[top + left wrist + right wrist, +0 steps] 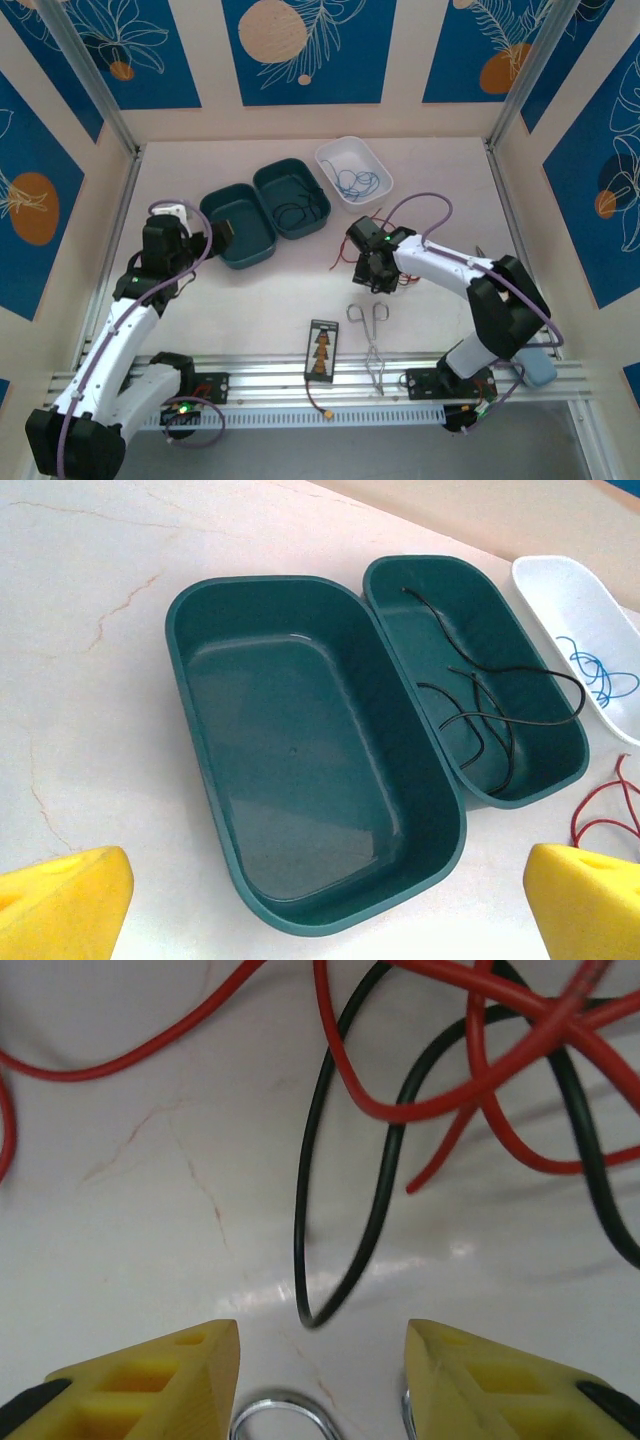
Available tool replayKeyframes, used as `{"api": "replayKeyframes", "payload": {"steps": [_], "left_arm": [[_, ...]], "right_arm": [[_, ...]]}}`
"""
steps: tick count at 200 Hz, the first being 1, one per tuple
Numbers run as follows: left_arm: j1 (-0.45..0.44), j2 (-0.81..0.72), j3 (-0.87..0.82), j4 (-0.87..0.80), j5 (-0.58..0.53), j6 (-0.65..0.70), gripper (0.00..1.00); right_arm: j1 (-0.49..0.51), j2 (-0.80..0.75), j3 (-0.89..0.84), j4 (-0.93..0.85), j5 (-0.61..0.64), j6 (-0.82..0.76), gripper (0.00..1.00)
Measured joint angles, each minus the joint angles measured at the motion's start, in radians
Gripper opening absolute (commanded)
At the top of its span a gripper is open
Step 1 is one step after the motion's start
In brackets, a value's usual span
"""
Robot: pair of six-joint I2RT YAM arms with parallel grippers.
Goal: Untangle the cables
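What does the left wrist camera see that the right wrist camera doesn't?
Left wrist: a bare green tray, a green tray holding a black cable, and a white tray with a blue cable. Right wrist: a red cable crossing a second black cable, and silver forceps rings. Both: red cable, pale table, yellow tool fingers.
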Motion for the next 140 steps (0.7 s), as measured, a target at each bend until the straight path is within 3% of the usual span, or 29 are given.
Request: {"api": "replayKeyframes", "payload": {"steps": [6,16,47,140], "left_arm": [[0.0,-0.005,-0.003,-0.001,-0.002,0.0,1.0],[0.0,-0.013,-0.006,-0.001,-0.004,0.0,1.0],[0.0,-0.034,-0.007,-0.008,-0.022,0.001,1.0],[0.0,-0.043,-0.008,-0.015,-0.052,0.009,1.0]], "right_arm": [[0.0,0.018,0.002,0.006,0.005,0.0,0.25],[0.0,0.046,0.008,0.009,0.013,0.015,0.17],[0.015,0.058,0.018,-0.002,0.051,0.009,0.05],[0.074,-0.323,0.103,-0.166,0.116,-0.112,0.03]]}}
